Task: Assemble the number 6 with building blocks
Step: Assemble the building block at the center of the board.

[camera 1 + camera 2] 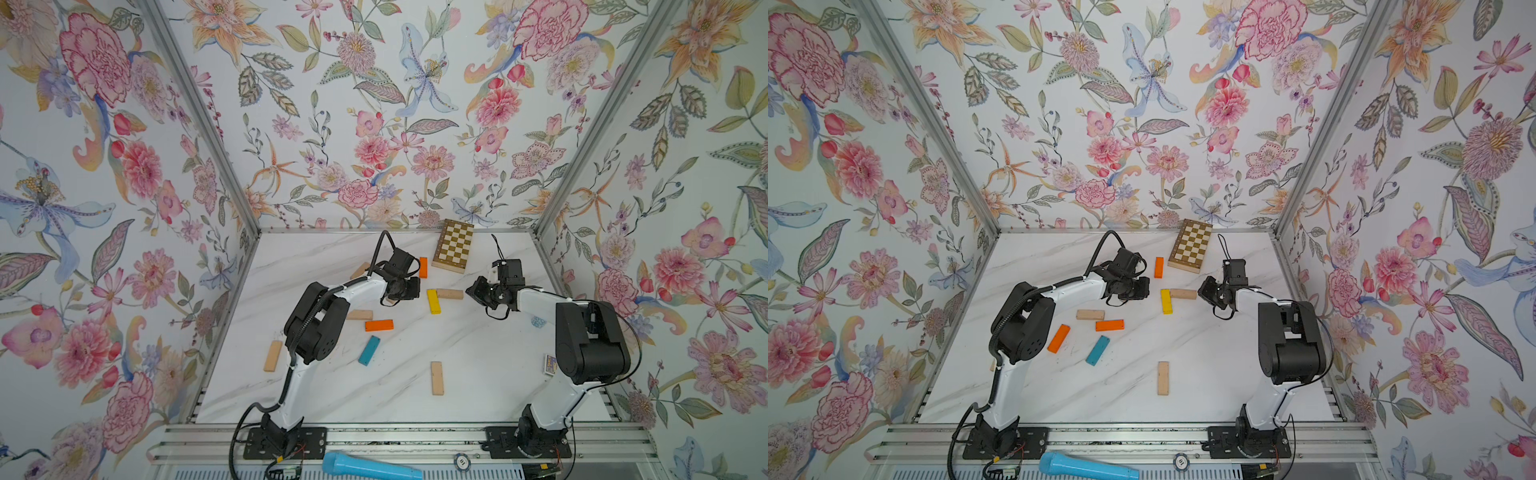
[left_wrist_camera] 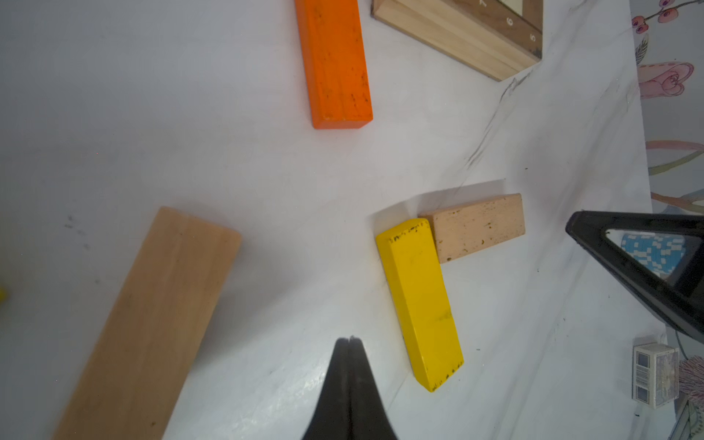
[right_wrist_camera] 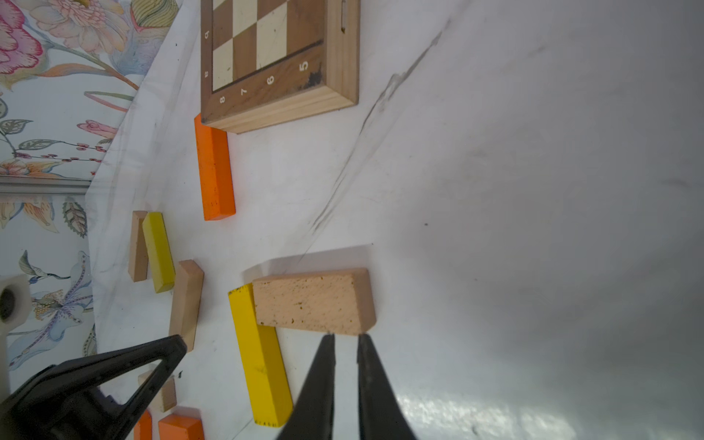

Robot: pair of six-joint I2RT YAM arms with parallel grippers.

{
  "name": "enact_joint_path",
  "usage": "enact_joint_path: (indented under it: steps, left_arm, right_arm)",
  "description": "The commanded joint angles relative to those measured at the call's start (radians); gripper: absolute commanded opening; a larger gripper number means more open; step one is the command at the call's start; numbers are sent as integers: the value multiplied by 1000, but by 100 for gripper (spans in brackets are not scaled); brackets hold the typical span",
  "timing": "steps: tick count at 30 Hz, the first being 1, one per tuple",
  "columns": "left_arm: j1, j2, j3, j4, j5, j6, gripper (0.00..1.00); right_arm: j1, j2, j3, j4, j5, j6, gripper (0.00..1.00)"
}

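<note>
Step in hand: judging by the layout, the number 6 is barely begun. Only a corner is laid, and both arms seem to be squaring it up with closed tips.
Number 6 so far: a yellow block [image 1: 433,301] and a beige block [image 1: 449,294] meet at a right angle mid-table, in front of the chequered board [image 1: 453,246]. They probably form the stem and top bar.
Spare building blocks: an orange block [image 1: 423,267] lies near the corner. A teal block [image 1: 369,350] and others lie scattered, well apart.
Left gripper [image 2: 349,339]: pressed fully together and holding nothing. Its tip is just beside the yellow block's free end.
Right gripper [image 3: 346,335]: almost closed, with only a thin slit, and empty. Its tips are at the beige block's long edge; I cannot tell whether they touch it.
Next move: likely to open one gripper, fetch another block and set it end to end below the yellow block without bumping the corner.
</note>
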Motion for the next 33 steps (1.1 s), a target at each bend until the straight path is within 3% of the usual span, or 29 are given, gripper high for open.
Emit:
enact_joint_path:
  steps: [1,8,21,33]
  left_arm:
    - [1,32,33,36,54,-46,0]
    - [0,91,83,36,60,-52,0]
    - [1,170,185,2,85,-29,0]
    - [6,181,187,20,102,-44,0]
  right_arm:
    - [-7,23,-17,38,-15,-9,11]
    - [-11,59,1,25,-1,-23,4]
    - [-7,142,79,-51,30,-77,4]
    - [15,182,143,-106,34,-107,5]
